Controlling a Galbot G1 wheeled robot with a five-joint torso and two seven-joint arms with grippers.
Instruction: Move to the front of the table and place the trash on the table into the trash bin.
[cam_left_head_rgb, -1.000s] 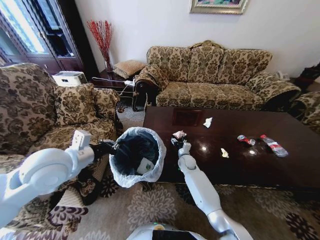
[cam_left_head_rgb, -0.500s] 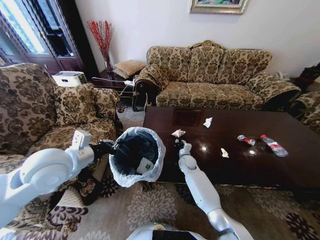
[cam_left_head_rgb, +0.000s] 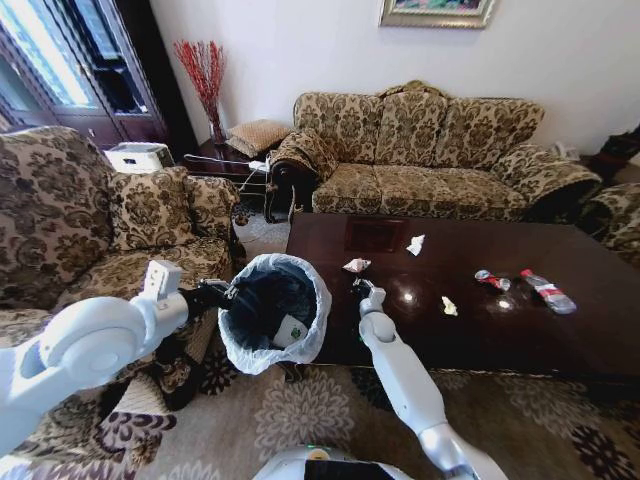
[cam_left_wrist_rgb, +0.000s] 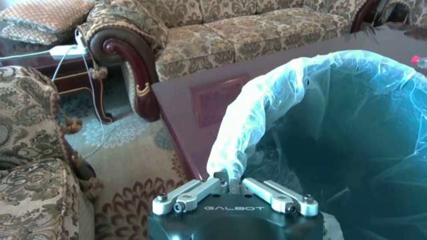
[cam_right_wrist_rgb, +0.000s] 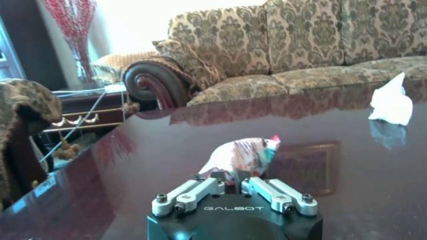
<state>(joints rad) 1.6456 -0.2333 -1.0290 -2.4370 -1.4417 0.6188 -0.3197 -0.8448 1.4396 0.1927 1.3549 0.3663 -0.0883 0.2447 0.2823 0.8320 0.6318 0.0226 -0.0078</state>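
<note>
Head view shows the pinkish wrapper (cam_left_head_rgb: 356, 265) lying on the table (cam_left_head_rgb: 560, 330) near its left end, just below and right of centre of the frame, with the right gripper (cam_left_head_rgb: 361, 289) just below it. In the right wrist view the wrapper (cam_right_wrist_rgb: 241, 155) sits right at the fingertips, which look nearly together; whether they pinch any of it I cannot tell. That is the risk: a crumpled, light scrap may slip free or get nudged away across the glossy wood if the grip is shallow. The left gripper (cam_left_wrist_rgb: 229, 185) is clamped on the bag rim of the trash bin (cam_left_head_rgb: 270, 310) (left of the table); a tug could pull the thin liner loose. Other litter lies farther right.
</note>
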